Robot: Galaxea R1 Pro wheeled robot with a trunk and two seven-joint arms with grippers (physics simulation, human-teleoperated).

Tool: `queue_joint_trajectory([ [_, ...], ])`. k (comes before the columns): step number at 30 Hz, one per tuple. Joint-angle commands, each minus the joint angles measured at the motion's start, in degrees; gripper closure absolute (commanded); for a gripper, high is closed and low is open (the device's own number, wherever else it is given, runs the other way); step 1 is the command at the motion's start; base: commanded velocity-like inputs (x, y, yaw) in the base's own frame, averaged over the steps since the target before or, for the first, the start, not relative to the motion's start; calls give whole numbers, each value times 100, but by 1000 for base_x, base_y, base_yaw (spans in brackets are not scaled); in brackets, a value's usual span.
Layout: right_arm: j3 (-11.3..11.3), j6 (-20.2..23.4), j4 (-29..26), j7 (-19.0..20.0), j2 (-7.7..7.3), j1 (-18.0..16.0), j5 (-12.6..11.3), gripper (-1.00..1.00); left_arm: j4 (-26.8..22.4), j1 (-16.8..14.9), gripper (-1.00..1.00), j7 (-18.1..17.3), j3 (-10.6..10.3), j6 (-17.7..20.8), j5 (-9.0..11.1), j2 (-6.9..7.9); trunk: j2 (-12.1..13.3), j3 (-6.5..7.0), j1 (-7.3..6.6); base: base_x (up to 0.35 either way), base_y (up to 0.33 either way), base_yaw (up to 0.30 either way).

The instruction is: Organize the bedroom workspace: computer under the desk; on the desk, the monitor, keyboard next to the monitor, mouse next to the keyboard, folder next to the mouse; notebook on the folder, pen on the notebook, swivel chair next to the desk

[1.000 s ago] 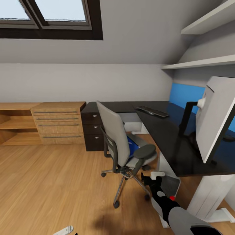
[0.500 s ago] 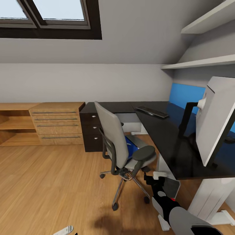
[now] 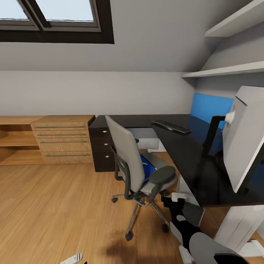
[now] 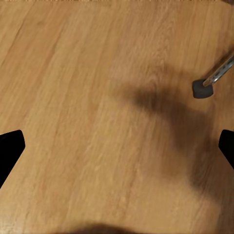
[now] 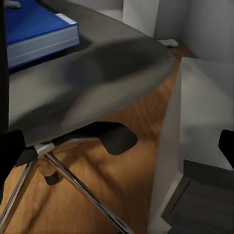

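No readable text, labels, brands or numbers anywhere — checked the monitor (image 3: pixel 245 137), keyboard (image 3: pixel 171 125), folder (image 5: pixel 34 29) and the desk (image 3: pixel 183 146). The folder has a small pale tab on its edge — too blurred to read.

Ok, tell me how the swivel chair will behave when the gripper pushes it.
The swivel chair will probably roll easily: it stands on a chrome wheeled base over smooth wood floor. A push high on its tall backrest may turn or tip it, and the folder could slide.
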Motion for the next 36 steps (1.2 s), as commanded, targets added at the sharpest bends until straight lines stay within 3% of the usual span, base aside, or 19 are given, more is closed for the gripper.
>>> queue_joint_trajectory([
  [1, -14, -15, 5, -22, 3, -4, 28, -100, -12, -1, -100, 17, 3, 35, 60, 0, -2, -6, 1, 192, 0, 0],
  [14, -12, -40, 5, -22, 9, -5, 26, -100, -12, -1, -100, 20, 3, 36, 60, 2, -2, -6, 1, 83, 0, 30],
  [30, -5, -43, 5, -15, 12, -5, 26, -100, -12, -1, -100, 21, 3, 28, 60, -1, -2, -6, 1, 0, 4, 220],
  [36, -11, -43, 5, -14, 36, -6, 26, -100, -15, -1, -100, 26, 3, -100, 53, -2, -2, -6, 1, -73, 214, 257],
])
